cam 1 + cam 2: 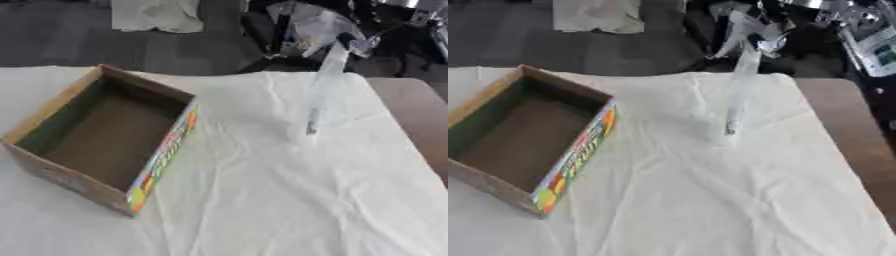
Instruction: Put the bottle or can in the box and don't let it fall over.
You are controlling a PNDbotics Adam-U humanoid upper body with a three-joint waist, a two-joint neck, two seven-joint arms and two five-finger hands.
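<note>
A clear bottle (325, 90) stands upright on the white cloth (289, 190), well right of the empty box (105, 137). Neither robot hand is seen; the reach is judged unstarted, and an upright grasp is called for.

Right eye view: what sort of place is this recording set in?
Probably a lab or workshop test bench, not a home. A table under a creased white cloth holds only a cardboard box and a clear bottle, with dark equipment clutter crowded behind on a grey floor.
</note>
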